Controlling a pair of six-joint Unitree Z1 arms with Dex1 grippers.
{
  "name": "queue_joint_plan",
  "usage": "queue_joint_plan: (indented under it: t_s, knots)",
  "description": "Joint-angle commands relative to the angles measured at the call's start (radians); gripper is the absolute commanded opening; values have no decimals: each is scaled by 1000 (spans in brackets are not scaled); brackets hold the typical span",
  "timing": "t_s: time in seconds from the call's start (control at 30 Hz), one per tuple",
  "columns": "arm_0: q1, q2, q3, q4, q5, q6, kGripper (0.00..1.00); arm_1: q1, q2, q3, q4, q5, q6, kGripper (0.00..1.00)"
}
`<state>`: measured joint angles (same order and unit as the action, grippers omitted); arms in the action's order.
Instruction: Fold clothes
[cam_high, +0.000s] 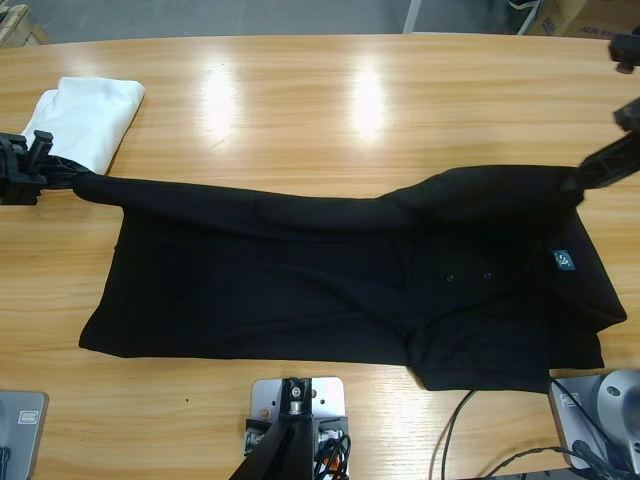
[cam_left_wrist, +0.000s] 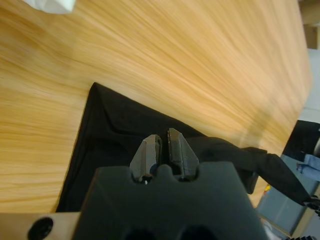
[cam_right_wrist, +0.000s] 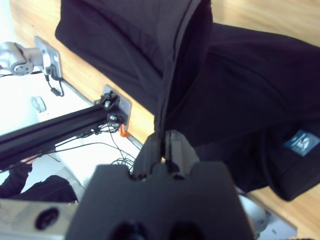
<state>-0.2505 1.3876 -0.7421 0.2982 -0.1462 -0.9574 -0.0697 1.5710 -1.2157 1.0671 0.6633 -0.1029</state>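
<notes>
The black shirt (cam_high: 330, 290) lies spread on the worktop (cam_high: 300, 110). Left tool (cam_left_wrist: 162, 145): pressed together, pinching the shirt's hem edge. Right tool (cam_right_wrist: 164, 145): pressed together, pinching a raised shirt edge. A white folded garment (cam_high: 85, 118) lies just beside the left tool.

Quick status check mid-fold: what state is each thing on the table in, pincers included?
Black short-sleeved polo shirt: spread on the table, far edge lifted and stretched between both pincers, partly folded over.
Left pincer: shut on the shirt's edge at the table's left.
Right pincer: shut on a fabric edge of the shirt.
White folded garment: folded, lying untouched near the far left corner.
Long wooden table: bearing both garments.
</notes>
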Motion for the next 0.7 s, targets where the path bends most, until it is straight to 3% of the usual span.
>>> queue_joint_plan:
  t_s: [0.03,0.47,0.7]
  knots:
    - [-38,-70,68,51,-22,-34,0,-7,-117,96,145,-85,30,0]
    - [-79,-30,152,132,-51,-45,0,-7,-69,98,269,-135,48,0]
    - [-96,116,139,72,-50,-40,0,-7,10,96,272,-144,43,0]
